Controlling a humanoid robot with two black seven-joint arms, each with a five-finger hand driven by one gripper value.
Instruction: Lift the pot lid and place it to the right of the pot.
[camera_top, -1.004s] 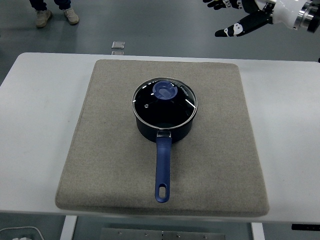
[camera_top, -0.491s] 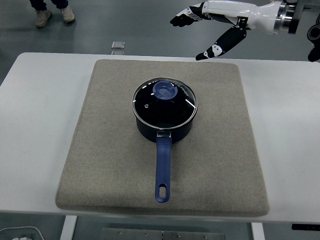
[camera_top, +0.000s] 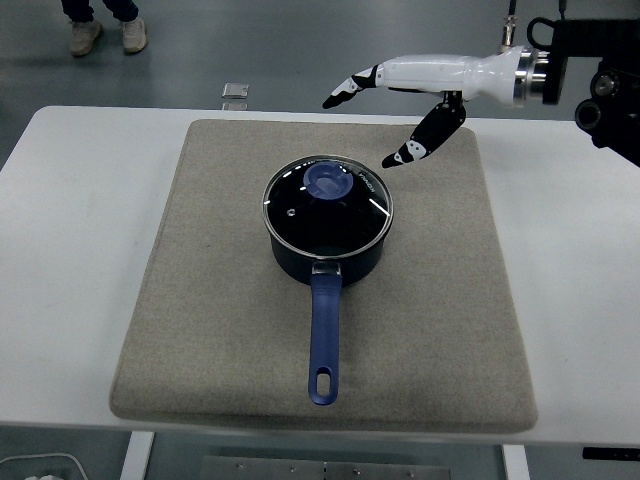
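A dark blue pot (camera_top: 327, 252) stands in the middle of a grey mat (camera_top: 200, 300), its long blue handle (camera_top: 323, 335) pointing toward the near edge. A glass lid (camera_top: 327, 208) with a round blue knob (camera_top: 329, 180) sits on the pot. My right hand (camera_top: 372, 112) reaches in from the upper right, white with black fingertips, held above the mat's far part. Its fingers (camera_top: 342, 91) are spread and hold nothing, the thumb (camera_top: 420, 140) pointing down. The hand hovers behind and to the right of the lid, not touching it. The left arm is out of view.
The mat lies on a white table (camera_top: 70, 250). A small clear object (camera_top: 236, 91) lies on the floor beyond the table's far edge. A person's feet (camera_top: 105, 35) show at the top left.
My right hand has moved left and down from the top right corner, coming over the mat's far edge toward the pot. The pot and lid have not moved.
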